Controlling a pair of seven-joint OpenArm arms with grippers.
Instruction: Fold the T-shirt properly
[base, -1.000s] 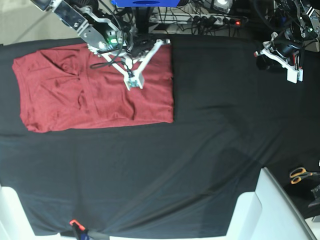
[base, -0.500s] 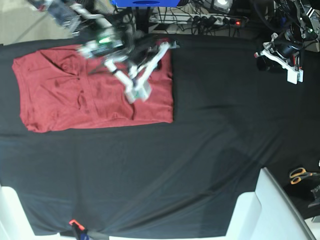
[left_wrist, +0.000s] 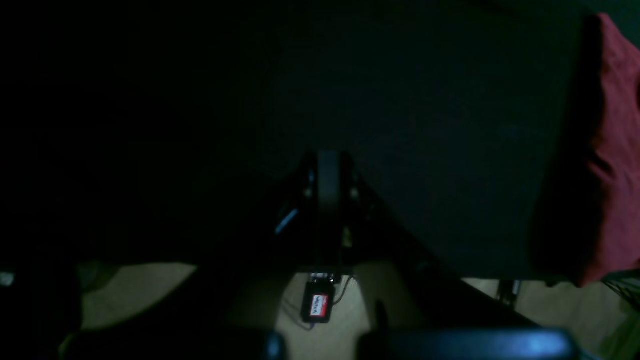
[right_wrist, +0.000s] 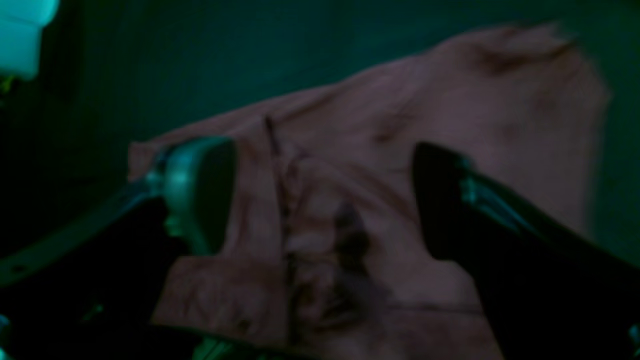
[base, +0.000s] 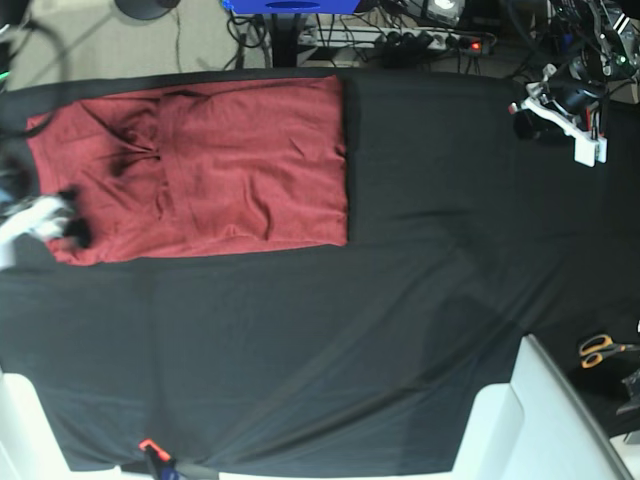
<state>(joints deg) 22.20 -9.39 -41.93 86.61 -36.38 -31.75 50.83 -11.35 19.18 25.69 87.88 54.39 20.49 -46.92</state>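
Shirt folded to a rough rectangle lies at the ten o'clock corner of the black cloth sheet, its long edge running along the far side of the table. A second ago the right arm stood over the garment's twelve o'clock edge with its jaws closed; now it has swung out to nine o'clock, and the right gripper shows as a pale blur at the shirt's outer end. The wrist camera looks between two widely parted fingers with only red fabric beneath them and nothing held. The left gripper has stayed parked at two o'clock, well apart from the shirt; its wrist view is too dark to read the jaws, which appear closed and empty in the base view. The shift suggests the right arm is lining up on the sleeve end for a further fold, with creases near the collar still unsmoothed.
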